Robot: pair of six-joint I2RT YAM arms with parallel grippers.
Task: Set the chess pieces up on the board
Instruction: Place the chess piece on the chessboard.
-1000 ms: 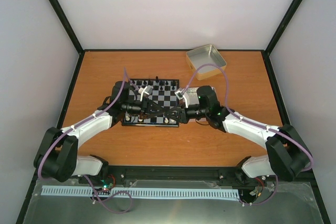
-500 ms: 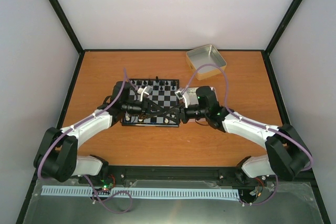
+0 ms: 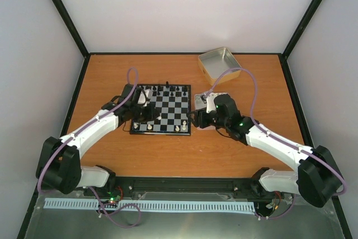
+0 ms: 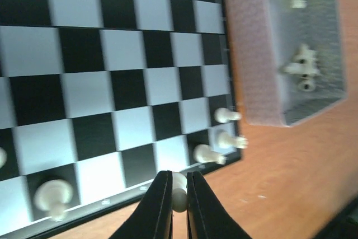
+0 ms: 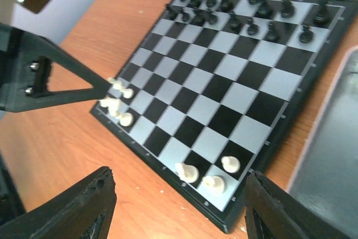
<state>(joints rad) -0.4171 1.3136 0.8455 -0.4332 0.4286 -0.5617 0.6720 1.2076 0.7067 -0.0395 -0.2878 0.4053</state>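
Left wrist: left gripper [image 4: 179,178] pinches a white piece [image 4: 179,190] at the board [image 4: 112,54] edge, probably to seat it in the back row. Right gripper [image 5: 179,194] gapes, empty. Other white pieces [image 4: 302,65] wait in the tin [image 4: 251,54].

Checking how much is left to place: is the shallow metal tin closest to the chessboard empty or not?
Not empty: the shallow square metal tin holds several cream-white chess pieces, visible in the left wrist view.

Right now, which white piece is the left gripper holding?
The white piece pinched in the left gripper, at the board's border; the others stand free on squares or lie in the tin.
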